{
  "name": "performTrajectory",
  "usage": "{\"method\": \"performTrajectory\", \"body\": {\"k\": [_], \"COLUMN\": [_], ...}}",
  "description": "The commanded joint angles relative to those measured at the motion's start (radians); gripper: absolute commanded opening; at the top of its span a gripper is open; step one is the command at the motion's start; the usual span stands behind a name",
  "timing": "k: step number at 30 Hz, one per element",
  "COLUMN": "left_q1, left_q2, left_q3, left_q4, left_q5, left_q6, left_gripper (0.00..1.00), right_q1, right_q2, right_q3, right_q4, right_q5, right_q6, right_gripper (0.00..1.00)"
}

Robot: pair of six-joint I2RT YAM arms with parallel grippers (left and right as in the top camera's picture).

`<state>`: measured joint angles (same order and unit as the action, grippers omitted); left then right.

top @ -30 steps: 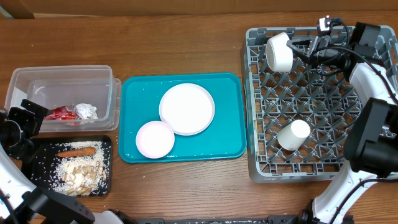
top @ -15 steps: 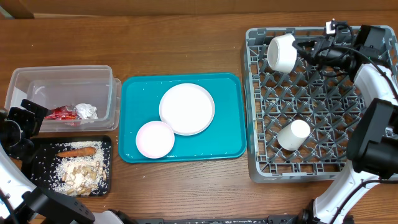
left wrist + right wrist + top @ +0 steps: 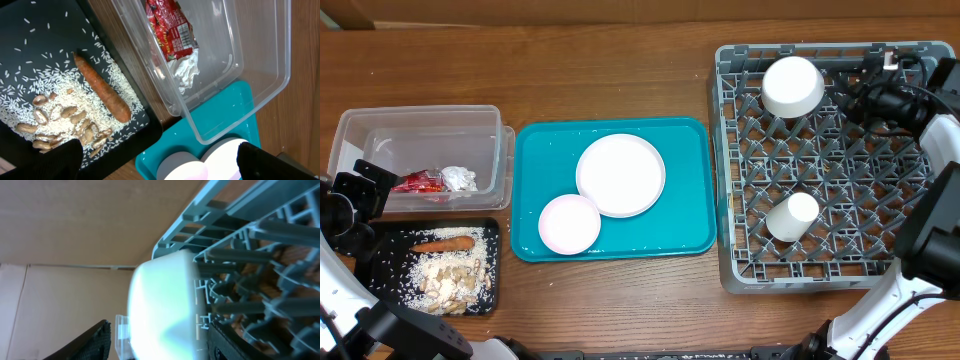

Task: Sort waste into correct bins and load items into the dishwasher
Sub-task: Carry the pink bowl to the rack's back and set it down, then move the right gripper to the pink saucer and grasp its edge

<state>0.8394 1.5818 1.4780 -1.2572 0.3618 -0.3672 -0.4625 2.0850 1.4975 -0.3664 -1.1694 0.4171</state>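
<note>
Wooden surface (image 3: 620,70), sorting station | white round bowl (image 3: 793,86) now rests upturned in far-left corner of grey plastic dish rack (image 3: 725,200) | right pincer (image 3: 855,100) has released it, open, drawn back right | left pincer (image 3: 160,159) open, empty | one more item loaded.

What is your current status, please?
Left gripper open, empty. Right gripper open, clear of white bowl in rack corner. Two bowls wait on tray. Nothing obstructing.
</note>
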Motion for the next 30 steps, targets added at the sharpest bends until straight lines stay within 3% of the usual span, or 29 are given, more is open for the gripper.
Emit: {"method": "performTrajectory", "body": {"k": [1, 8, 15, 22, 30], "left_q1": [-0.002, -0.002, -0.002, -0.002, -0.002], "left_q2": [-0.016, -0.016, -0.016, -0.016, -0.016], "left_q3": [0.017, 0.017, 0.017, 0.017, 0.017], "left_q4": [0.001, 0.001, 0.001, 0.001, 0.001], "left_q5": [-0.006, -0.006, -0.006, -0.006, -0.006], "left_q6": [-0.007, -0.007, -0.007, -0.007, -0.007], "left_gripper": [1.0, 1.0, 1.0, 1.0, 1.0], "right_q1": [-0.035, -0.089, -0.038, 0.218, 0.679], "right_q2": [-0.005, -0.088, -0.232, -0.346, -0.385], "right_q3": [-0.004, -0.004, -0.004, -0.004, -0.004], "right_q4": [-0.017, -0.132, -0.296, -0.462, -0.603], "right_q5": [0.006, 0.053, 0.177, 0.297, 0.505], "right_q6": [-0.026, -0.13, -0.247, -0.323, -0.297], "right_gripper": [0.65, 0.64, 0.58, 0.57, 0.54]}}
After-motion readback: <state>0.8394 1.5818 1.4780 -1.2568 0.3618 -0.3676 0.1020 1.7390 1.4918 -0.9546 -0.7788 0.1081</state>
